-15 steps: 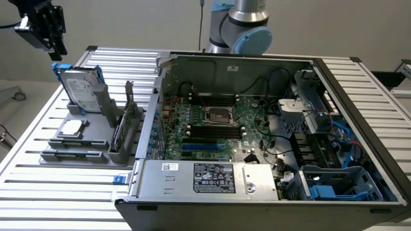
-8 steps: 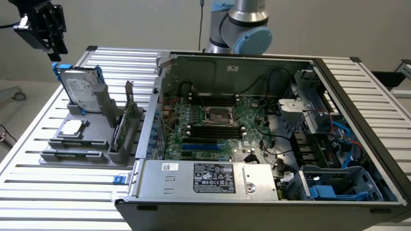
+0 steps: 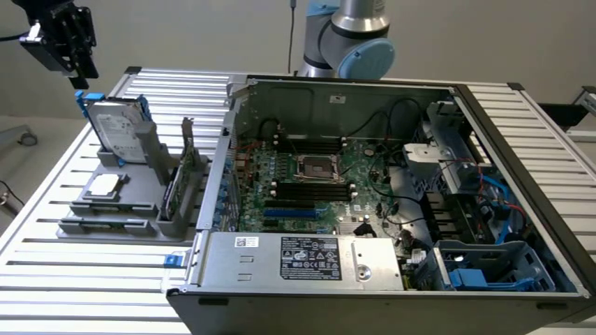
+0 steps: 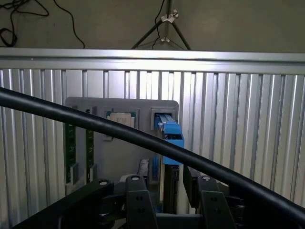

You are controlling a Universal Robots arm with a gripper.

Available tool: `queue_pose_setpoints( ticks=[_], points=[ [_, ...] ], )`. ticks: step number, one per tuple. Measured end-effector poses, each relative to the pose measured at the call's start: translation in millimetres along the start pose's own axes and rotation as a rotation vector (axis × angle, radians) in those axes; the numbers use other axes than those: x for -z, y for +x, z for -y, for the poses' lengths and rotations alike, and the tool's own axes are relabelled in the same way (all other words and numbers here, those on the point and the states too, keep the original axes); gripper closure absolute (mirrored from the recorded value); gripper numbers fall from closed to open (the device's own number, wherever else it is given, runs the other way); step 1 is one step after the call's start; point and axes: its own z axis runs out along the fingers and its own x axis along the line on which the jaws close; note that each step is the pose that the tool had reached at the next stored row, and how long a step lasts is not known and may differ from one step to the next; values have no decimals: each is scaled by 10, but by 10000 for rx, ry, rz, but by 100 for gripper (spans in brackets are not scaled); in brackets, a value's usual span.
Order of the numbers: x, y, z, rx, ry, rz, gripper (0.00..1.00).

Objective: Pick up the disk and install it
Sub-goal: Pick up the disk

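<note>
Disk [image 3: 119, 129] [image 4: 170, 136]: silver-grey drive in a blue carrier, standing upright on edge in a slot at the far corner of the grey holder [image 3: 112, 209], on the side away from the computer case [image 3: 373, 174]. A processor chip [image 3: 105, 183] [image 4: 121, 118] lies flat on the holder just beside the disk, and upright circuit cards [image 3: 177, 181] fill the holder's edge next to the case. The holder rests on the slatted aluminium table [image 3: 56, 279], toward the edge at the exterior view's left, with the open case beside it. My gripper [image 3: 79, 70] [image 4: 170, 186] hangs in the air above the disk, close to its top edge. My fingers [image 4: 138, 205] are partly open with nothing between them, touching nothing. In the wrist view the disk's blue top edge lines up with the gap. A black cable [image 4: 95, 121] crosses that view in front of the holder.
</note>
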Motion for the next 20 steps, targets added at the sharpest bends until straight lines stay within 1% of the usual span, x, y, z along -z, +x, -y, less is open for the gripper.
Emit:
queue_pose_setpoints(
  ticks=[4,7,11,12,20],
  points=[
    [0,0,0,1,-1,0,58],
    [-10,-21,-5,0,0,1,58],
    [-87,-38,-14,2,3,-1,58],
    [-120,-40,-19,1,5,0,58],
    [-265,-45,-28,20,5,0,58]
  ],
)
